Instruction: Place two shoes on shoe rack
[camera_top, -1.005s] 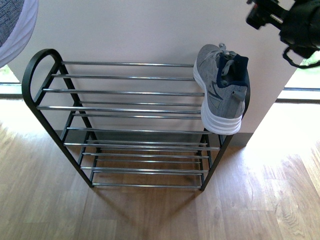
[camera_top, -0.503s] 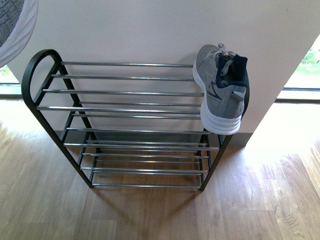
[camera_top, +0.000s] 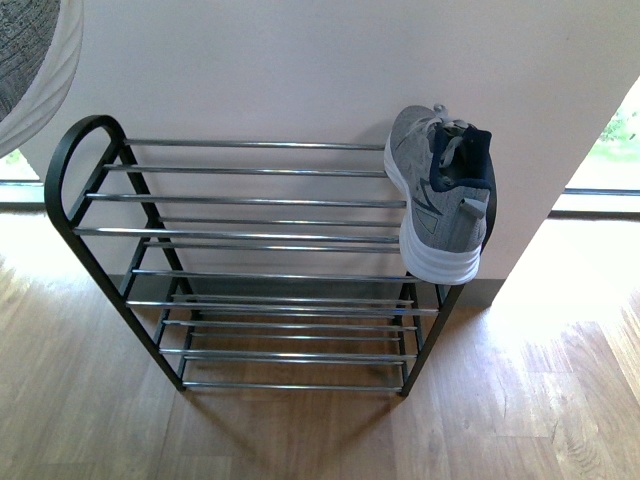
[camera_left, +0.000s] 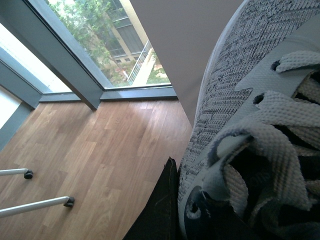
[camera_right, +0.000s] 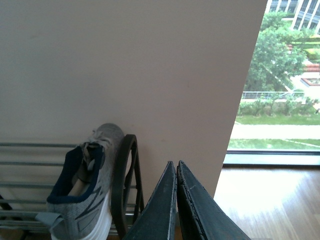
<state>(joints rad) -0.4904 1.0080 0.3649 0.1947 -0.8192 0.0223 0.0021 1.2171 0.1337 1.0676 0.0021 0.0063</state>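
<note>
The shoe rack (camera_top: 250, 232) stands against a white wall, black arched side frames joined by chrome rods. One grey knit shoe (camera_top: 440, 195) sits upright at the right end of the top tier, white sole down. In the right wrist view that shoe (camera_right: 82, 197) leans by the black side frame (camera_right: 122, 185), and my right gripper (camera_right: 176, 165) is shut and empty, to its right. The second shoe (camera_top: 30, 60) hangs high at the far left, above the rack's left end. My left gripper (camera_left: 187, 200) is shut on this shoe (camera_left: 240, 105); one black finger (camera_left: 160, 210) shows, the other is hidden.
Wooden floor (camera_top: 300, 430) spreads in front of the rack. Floor-to-ceiling windows (camera_left: 75, 45) flank the wall on both sides. Two thin white legs with black feet (camera_left: 35, 204) stand on the floor in the left wrist view.
My right arm, at the top right earlier, has left the front view. The rack and the placed shoe now sit slightly lower in that view. The held shoe stays at the top left.
</note>
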